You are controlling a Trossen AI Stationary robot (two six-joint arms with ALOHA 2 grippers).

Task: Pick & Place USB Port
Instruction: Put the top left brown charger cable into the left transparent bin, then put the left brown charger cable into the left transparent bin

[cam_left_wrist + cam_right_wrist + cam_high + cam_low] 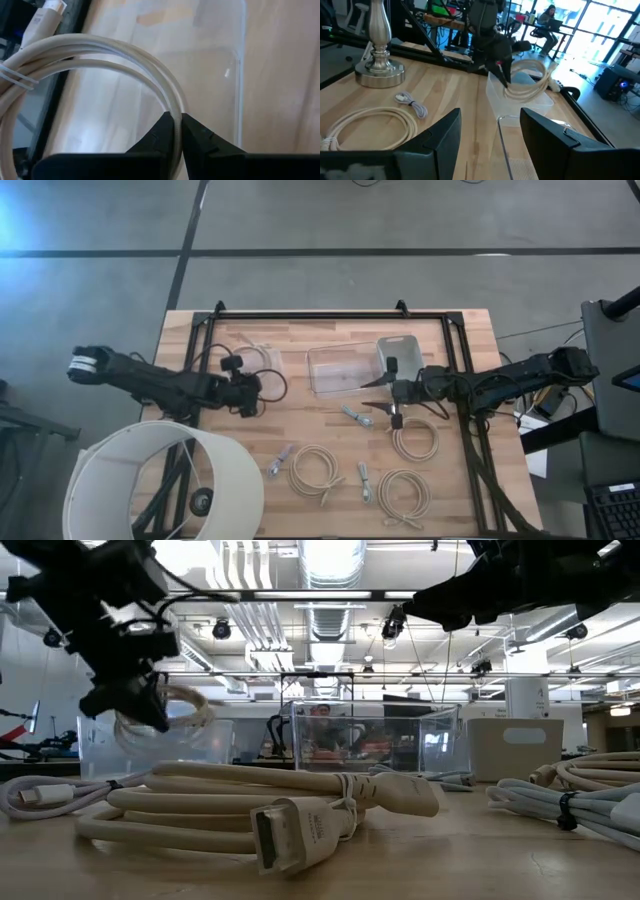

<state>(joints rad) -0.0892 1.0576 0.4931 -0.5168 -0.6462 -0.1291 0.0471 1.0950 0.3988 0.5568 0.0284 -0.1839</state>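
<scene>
Wooden tabletop (330, 330) with a black frame around it, grey floor all round, and a lamp with a big white lampshade (165, 480) crowding the near left corner. You've got the left gripper (250, 395) clamped shut on a coiled USB cable (100, 55); in the left wrist view the two dark fingers (160, 135) pinch the cream loop right between their tips. That cable is off-white, wound into a few turns and cinched with a thin tie, its flat plug poking out at one end. It hangs clear of the wood, above a clear plastic bin (252, 355) at the left rear of the table.

Your right gripper (392, 398) sits over the middle of the table with its fingers (445, 135) about half open and nothing between them. It's just beside a second clear bin (342, 368) and a grey bin (397, 352).

Three more coiled cables are lying on the wood: one (414, 442) right under the right gripper, two (316, 473) (402, 495) nearer the front edge. A small tied-up cable lies between them.
</scene>
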